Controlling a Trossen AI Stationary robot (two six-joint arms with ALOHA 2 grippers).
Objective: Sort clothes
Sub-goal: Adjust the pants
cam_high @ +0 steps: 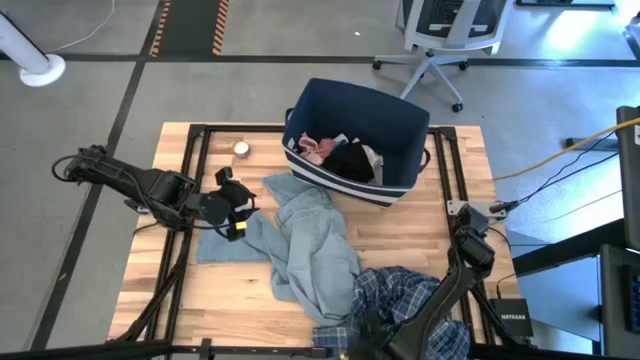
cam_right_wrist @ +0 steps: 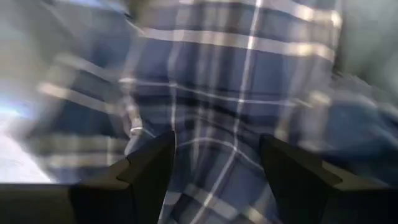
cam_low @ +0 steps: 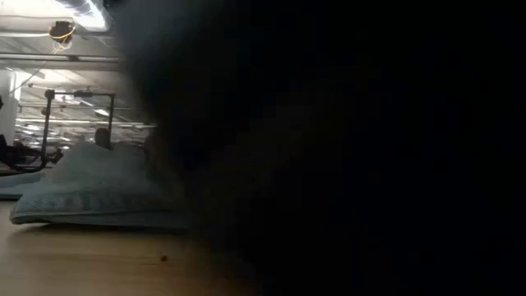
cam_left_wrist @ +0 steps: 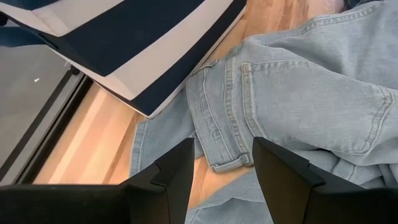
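Note:
The light blue denim (cam_high: pixel 300 240) lies crumpled across the table's middle and also shows in the low view (cam_low: pixel 90 189). My left gripper (cam_high: pixel 236 212) is open over the denim's left part, and its fingers stand on either side of a stitched band end (cam_left_wrist: pixel 224 163). The blue-white plaid shirt (cam_high: pixel 410 300) lies heaped at the near edge. My right gripper (cam_high: pixel 362 326) is open and points down into the shirt (cam_right_wrist: pixel 230 93). Pink, white and black pieces (cam_high: pixel 340 155) lie in the navy striped bin (cam_high: pixel 400 120). My left gripper touches nothing that I can see. My right gripper's open fingers (cam_right_wrist: pixel 149 171) stand on either side of a fold of the plaid shirt (cam_right_wrist: pixel 217 162), coming from above. Whether they touch the cloth I cannot tell.
The navy bin with white stripes stands at the far middle of the table, its near wall (cam_left_wrist: pixel 143 56) close to the denim. A small round silver object (cam_high: pixel 241 149) lies at the far left. Something dark (cam_low: pixel 345 148) close to the low camera blocks most of that view.

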